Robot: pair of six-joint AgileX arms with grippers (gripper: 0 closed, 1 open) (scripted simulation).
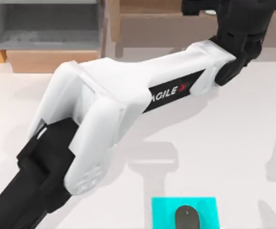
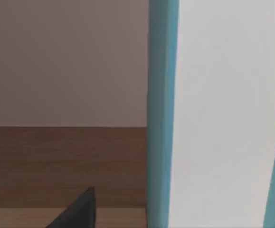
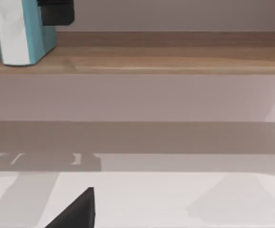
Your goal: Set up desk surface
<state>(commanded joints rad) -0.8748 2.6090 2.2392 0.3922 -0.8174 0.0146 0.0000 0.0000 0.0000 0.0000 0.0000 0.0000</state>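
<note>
Top view, near to far. At the lower edge of the frame, right of centre, a cyan pad (image 1: 184,212) lies flat on the white tabletop (image 1: 233,138), and a dark grey computer mouse (image 1: 188,218) rests on it. The tabletop, the desk surface of the task, spans the frame from left to right edge and runs back to the wooden furniture at the top.

The left arm (image 1: 104,109) of the AgileX pair enters from the lower left corner and crosses diagonally toward the upper right, its white housing lettered "AGILE X". Its black wrist and end effector (image 1: 242,28) sit in the upper right of the frame, over a light-brown wooden shelf unit (image 1: 176,24). How far the fingers are parted cannot be told here. In the upper left corner stands a grey open drawer (image 1: 47,24) in a wooden surround.

Left wrist view. A dark fingertip (image 2: 78,211) shows at the lower edge. Just beyond it stands an upright book-like object (image 2: 222,104), white-faced with a teal edge, on the wooden shelf (image 2: 56,161).

Right wrist view. A dark fingertip (image 3: 78,211) of the right end effector shows at the lower edge above the white tabletop (image 3: 175,199); its opening cannot be told. Farther off, in the upper left of the frame, the teal-and-white object (image 3: 21,33) stands on the shelf board (image 3: 175,59) with a black end effector (image 3: 56,12) touching its top.
</note>
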